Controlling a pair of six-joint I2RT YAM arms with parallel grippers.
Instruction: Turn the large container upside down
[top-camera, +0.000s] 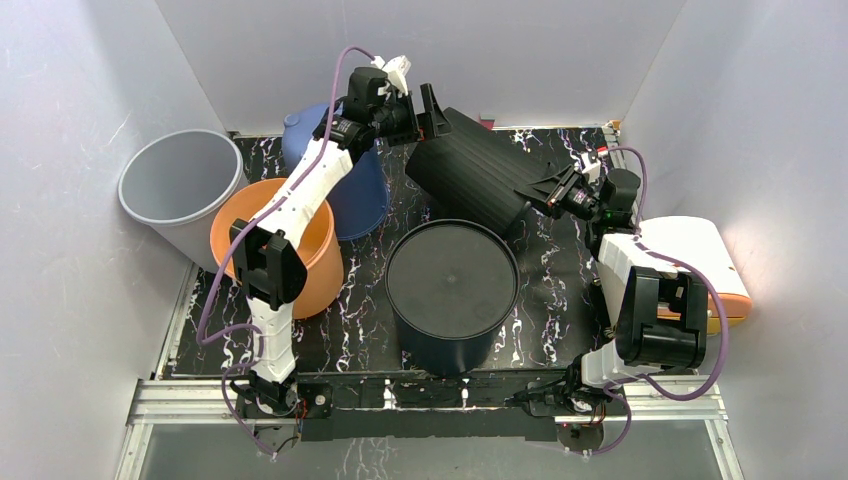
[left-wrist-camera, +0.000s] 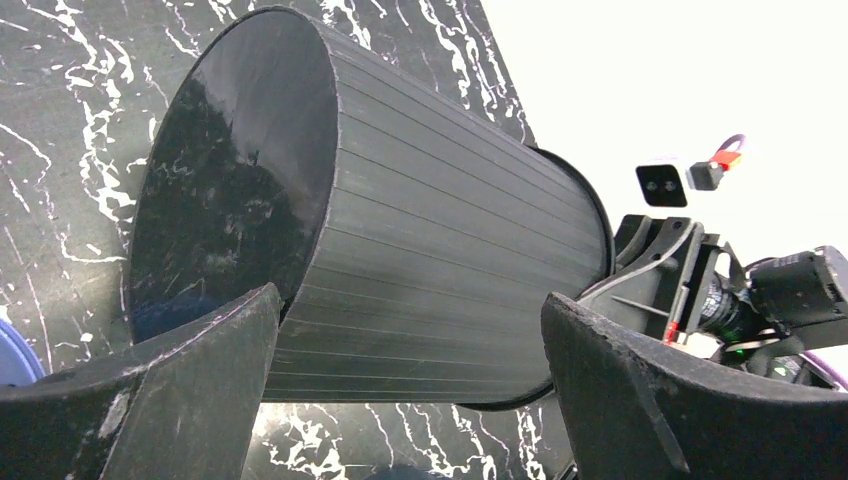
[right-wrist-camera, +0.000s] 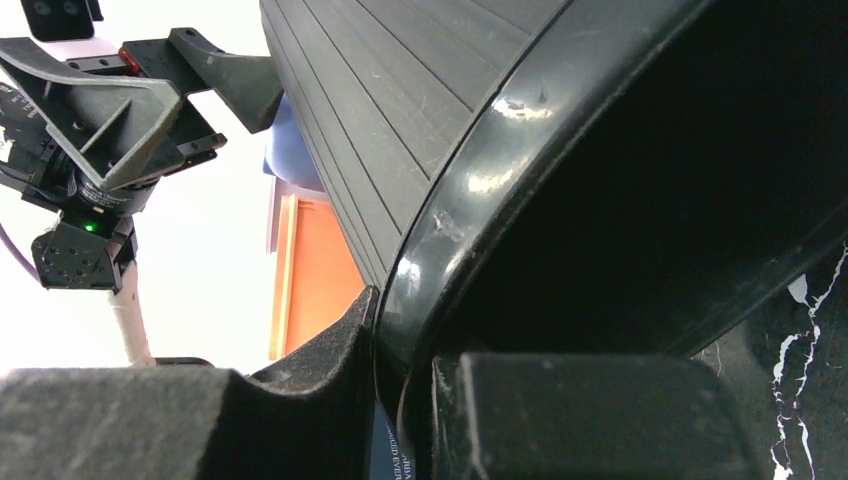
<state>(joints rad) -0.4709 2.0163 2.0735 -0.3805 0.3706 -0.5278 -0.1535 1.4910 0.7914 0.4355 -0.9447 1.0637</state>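
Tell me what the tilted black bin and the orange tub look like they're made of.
Tilted black bin: likely moulded plastic, semi-gloss; evenly ribbed wall, shiny rim, fine scuffs on the flat base. Orange tub: probably plastic too, smooth and fairly matte, one even colour throughout; the look alone can't confirm it.

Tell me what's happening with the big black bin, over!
Right claw pinching rim of ribbed black bin. Left claw open at its base. Bin tipped sideways. Second black bin close by.
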